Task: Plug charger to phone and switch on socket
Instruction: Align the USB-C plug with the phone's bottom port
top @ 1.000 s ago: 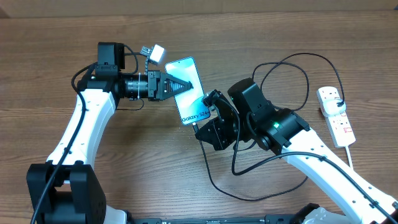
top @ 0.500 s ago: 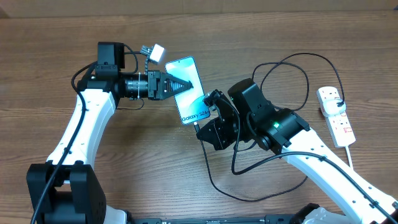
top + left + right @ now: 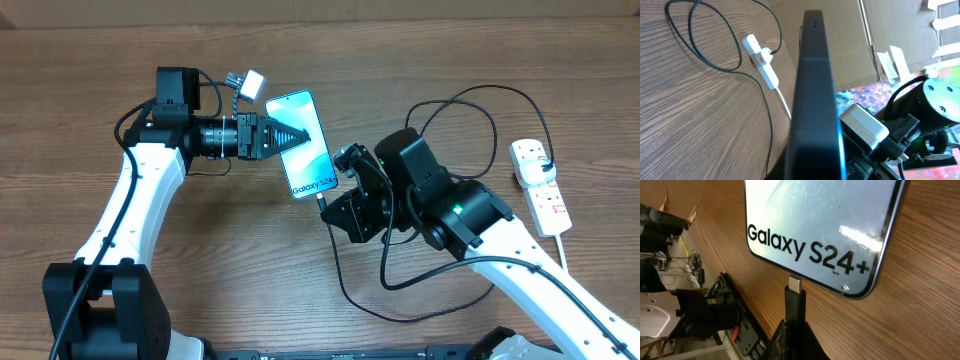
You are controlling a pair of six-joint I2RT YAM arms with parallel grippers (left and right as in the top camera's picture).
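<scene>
Phone: a slim rectangular smartphone with a lit teal screen reading "Galaxy S24+", the phone (image 3: 312, 160), sits at about 11 o'clock from the centre of the brown wooden table (image 3: 240, 275). Its position and tilt match both earlier overhead frames.

Left gripper (image 3: 295, 137): reaches in from 9 o'clock, jaws clamped tight across the phone's long edge, one finger lying over the screen. No shift from a second ago. The left wrist view shows the phone (image 3: 812, 100) edge-on, filling the middle of the frame.

Right gripper (image 3: 330, 207): at the phone's 5 o'clock corner, jaws closed hard on the small black plug of the charger (image 3: 795, 305), a long thin black cable. Change: the arm's wrist housing and gripper body have slid slightly toward 4 o'clock since half a second ago. The cable loop at the gripper's 6 o'clock has sagged a little lower with it.

Right wrist view: the plug's silver tip meets the phone's bottom edge under the "S24+" text, with some metal still showing. How deep it sits, cannot tell.

Socket: the white elongated plastic power strip, the socket (image 3: 550, 205), lies at the table's 3 o'clock edge, well apart from both arms. It is unmoved, and the black cable runs to it.
</scene>
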